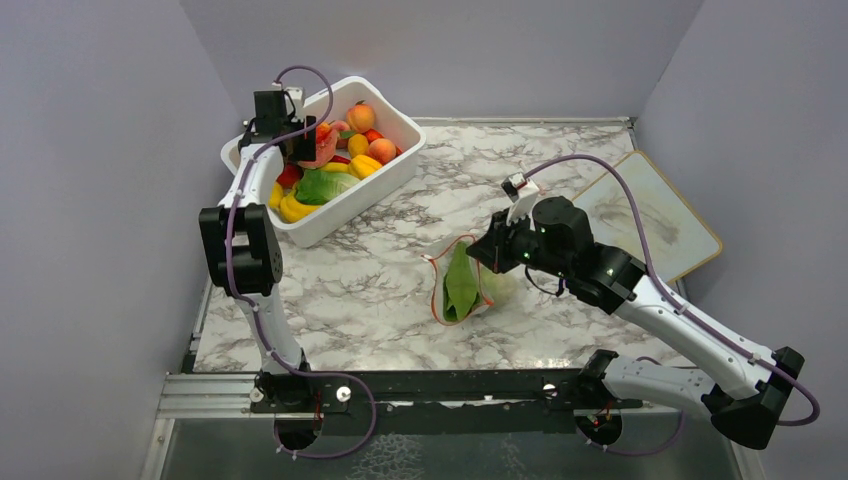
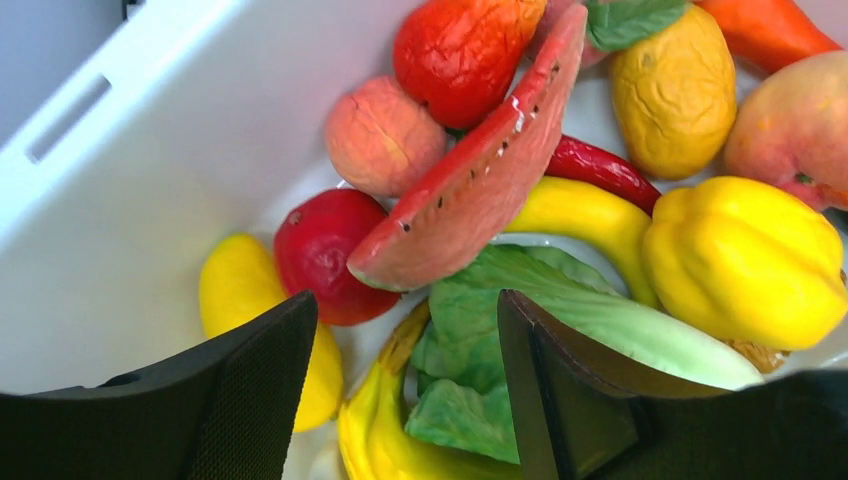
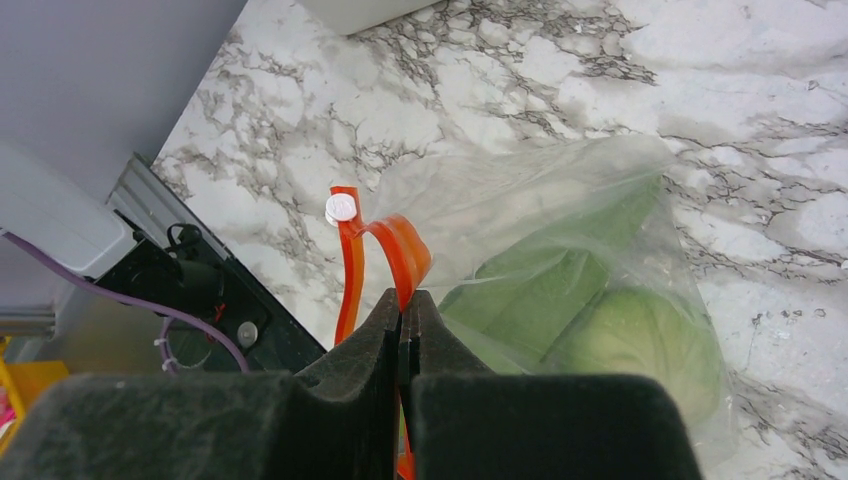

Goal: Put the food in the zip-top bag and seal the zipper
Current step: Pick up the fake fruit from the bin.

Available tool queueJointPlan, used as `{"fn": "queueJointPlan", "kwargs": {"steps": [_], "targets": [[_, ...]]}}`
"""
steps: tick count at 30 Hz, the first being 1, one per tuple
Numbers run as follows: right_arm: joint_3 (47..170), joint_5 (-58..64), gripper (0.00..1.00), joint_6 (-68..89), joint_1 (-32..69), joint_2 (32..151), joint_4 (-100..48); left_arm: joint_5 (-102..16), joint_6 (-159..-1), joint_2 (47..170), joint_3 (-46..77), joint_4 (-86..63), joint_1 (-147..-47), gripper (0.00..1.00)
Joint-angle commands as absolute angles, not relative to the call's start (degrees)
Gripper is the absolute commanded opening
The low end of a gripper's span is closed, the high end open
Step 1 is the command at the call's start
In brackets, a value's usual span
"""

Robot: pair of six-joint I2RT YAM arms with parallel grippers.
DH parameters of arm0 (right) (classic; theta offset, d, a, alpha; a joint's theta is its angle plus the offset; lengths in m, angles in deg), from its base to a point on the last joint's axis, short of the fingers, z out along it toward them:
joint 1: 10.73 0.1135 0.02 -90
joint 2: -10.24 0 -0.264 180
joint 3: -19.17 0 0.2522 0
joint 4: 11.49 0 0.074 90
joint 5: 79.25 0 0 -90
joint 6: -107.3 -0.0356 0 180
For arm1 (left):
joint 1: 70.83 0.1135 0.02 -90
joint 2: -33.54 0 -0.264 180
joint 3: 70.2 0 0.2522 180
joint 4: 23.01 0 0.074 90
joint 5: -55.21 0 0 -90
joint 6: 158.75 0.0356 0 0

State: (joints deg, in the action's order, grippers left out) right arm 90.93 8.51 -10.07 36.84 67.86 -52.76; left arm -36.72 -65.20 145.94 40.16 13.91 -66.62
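The zip-top bag (image 1: 470, 300) stands on the marble table (image 1: 350, 290), held up by its mouth, a little toward 5 o'clock from the table's middle in the top view. Its mouth faces up. The zipper (image 3: 398, 250) runs along that edge roughly from 12 to 6 o'clock and is bowed open into a loop.

Inside, the leafy bunch (image 1: 460, 285) lies with its long axis nearly parallel to the zipper. The round cabbage (image 3: 640, 345) presses against it on the 3 o'clock side. The right gripper (image 3: 402, 305) reaches in from 3 o'clock over the bag. Its fingers are clenched on the zipper, which arches up from the pinch.

The white tub (image 1: 330, 215) stands in the 10 o'clock corner, well apart from the bag. The left gripper (image 2: 405, 320) hangs in it with its fingers spread, grasping nothing, just above a green leafy vegetable (image 2: 530, 310). Beyond the fingertips a watermelon slice (image 2: 480, 180) lies slantwise over a red fruit (image 2: 325, 255). A yellow pepper (image 2: 745, 260) sits at 3 o'clock of the slice. A pale flat board (image 1: 660, 215) lies at the table's 3 o'clock edge, past the right arm.
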Motion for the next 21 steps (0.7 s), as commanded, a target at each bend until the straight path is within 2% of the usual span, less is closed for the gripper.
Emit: {"fn": "queueJointPlan", "kwargs": {"steps": [1, 11, 19, 21], "targets": [[93.3, 5.5, 0.01, -10.7, 36.9, 67.8, -51.3, -38.2, -62.9, 147.9, 44.2, 12.6, -66.2, 0.68], [92.4, 5.9, 0.01, -11.1, 36.9, 66.2, -51.4, -40.3, -62.3, 151.6, 43.8, 9.5, -65.1, 0.7], [91.3, 6.6, 0.01, -11.7, 36.9, 64.4, -51.7, -45.5, -61.8, 152.5, 44.2, 7.8, -65.2, 0.62], [90.8, 6.3, 0.01, -12.1, 36.9, 64.3, -51.4, -46.8, -61.9, 152.7, 44.0, 7.5, -65.2, 0.56]]}}
